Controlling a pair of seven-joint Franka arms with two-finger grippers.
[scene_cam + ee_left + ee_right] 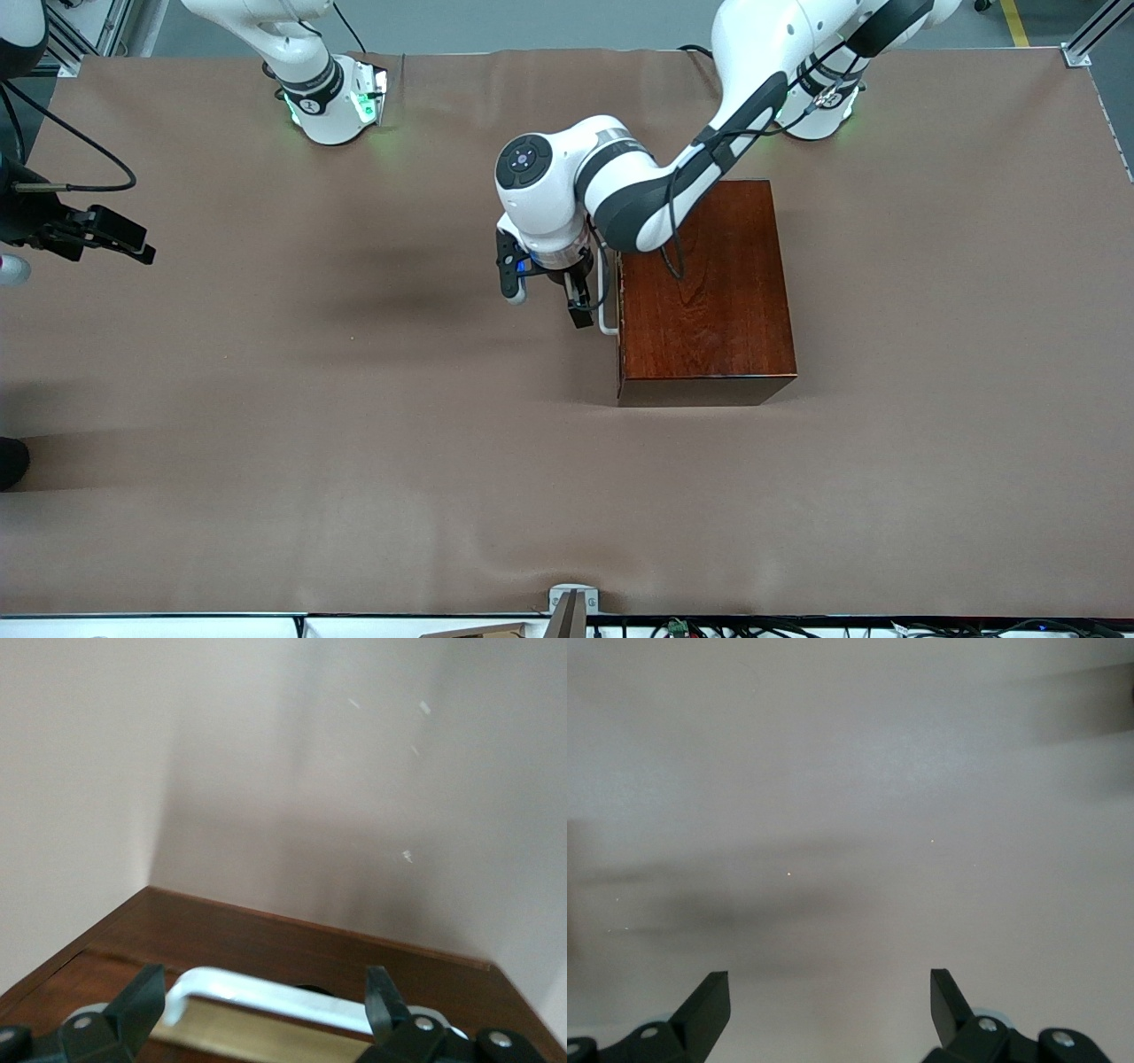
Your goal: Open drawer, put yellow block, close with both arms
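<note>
The mahogany box [704, 292] stood on the worktop [354, 461], its drawer [620, 301] shut, the left gripper [266, 1014] spread beside the handle [606, 306], the right gripper [830, 1010] waiting released, no yellow block visible.

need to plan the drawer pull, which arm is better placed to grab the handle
Left: the left gripper is open at the white handle of the drawer. The right gripper waits open at the right arm's end of the table.
</note>
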